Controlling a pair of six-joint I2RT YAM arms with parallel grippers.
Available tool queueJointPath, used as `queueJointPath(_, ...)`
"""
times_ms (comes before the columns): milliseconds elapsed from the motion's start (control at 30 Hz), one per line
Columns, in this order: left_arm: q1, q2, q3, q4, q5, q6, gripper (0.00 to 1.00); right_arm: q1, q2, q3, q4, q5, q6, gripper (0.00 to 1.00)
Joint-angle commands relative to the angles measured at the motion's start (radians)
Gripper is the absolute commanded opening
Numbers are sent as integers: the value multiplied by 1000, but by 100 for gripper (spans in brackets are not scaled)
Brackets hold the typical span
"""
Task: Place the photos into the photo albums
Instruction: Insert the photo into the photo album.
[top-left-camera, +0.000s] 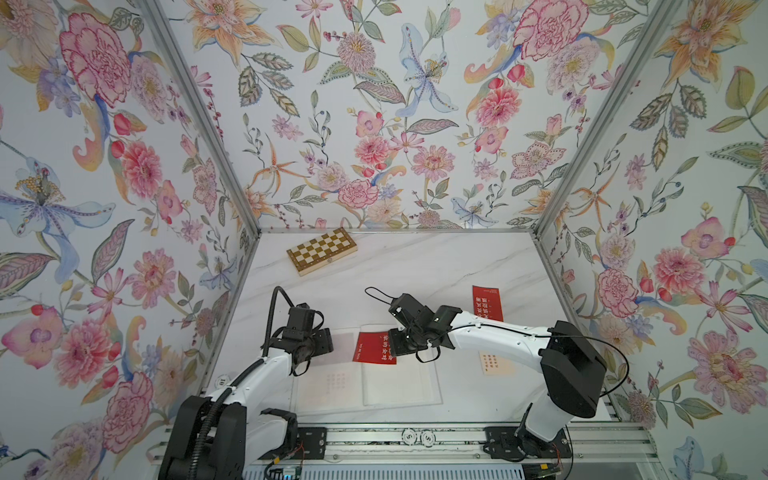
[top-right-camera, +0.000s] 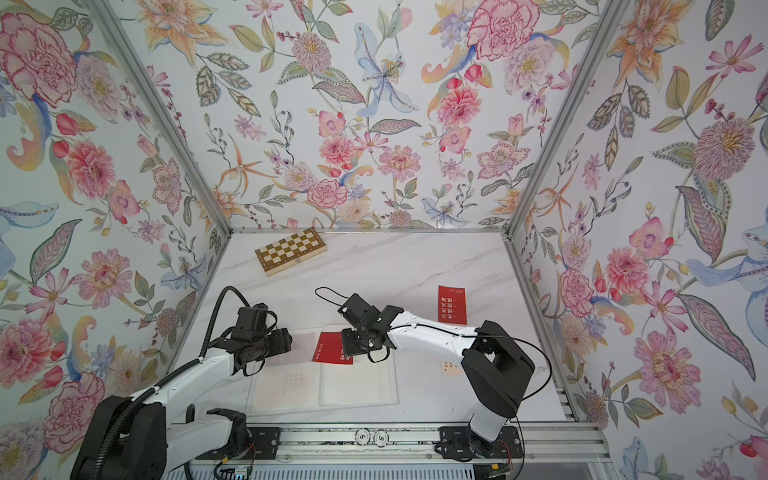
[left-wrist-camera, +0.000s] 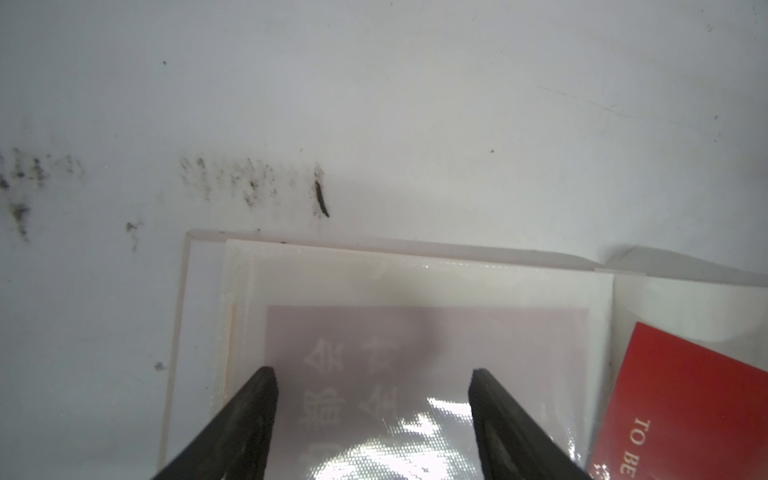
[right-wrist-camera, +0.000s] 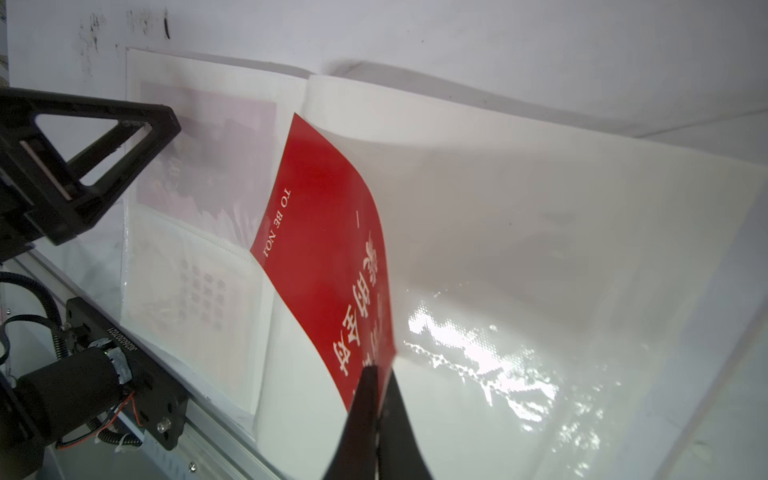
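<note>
right gripper (right-wrist-camera: 376, 370) pinches shut on a red card (right-wrist-camera: 324, 232), bowed over the open album (top-left-camera: 403, 386) at mid-table. the card looks to be above the right page's clear film, not tucked in. left gripper (left-wrist-camera: 372, 374), jaws apart and empty, has its tips on or just above the left page.

risks: with the card bowed, a push against a snagged film mouth could crease it or lift the page. the pinch sits near one end, so the card may twist. the glossy album could slide if the left tips are not truly pressing.

each sleeve on the left page holds a card: a pinkish card (left-wrist-camera: 424, 353) in the far one, a pale card (right-wrist-camera: 199, 291) in the near one. loose on the table (top-left-camera: 415, 266), right of the album, lie a second red card (top-left-camera: 487, 303) and a cream card (top-left-camera: 492, 365).
</note>
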Motion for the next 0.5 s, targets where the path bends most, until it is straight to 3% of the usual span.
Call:
queueJointPath(0, 17, -4, -23, -18, 3, 14, 72, -37, -40, -41, 51, -92, -29, 0)
queueJointPath(467, 21, -42, -26, -42, 3, 25, 72, -90, 63, -53, 217, -277, -46, 0)
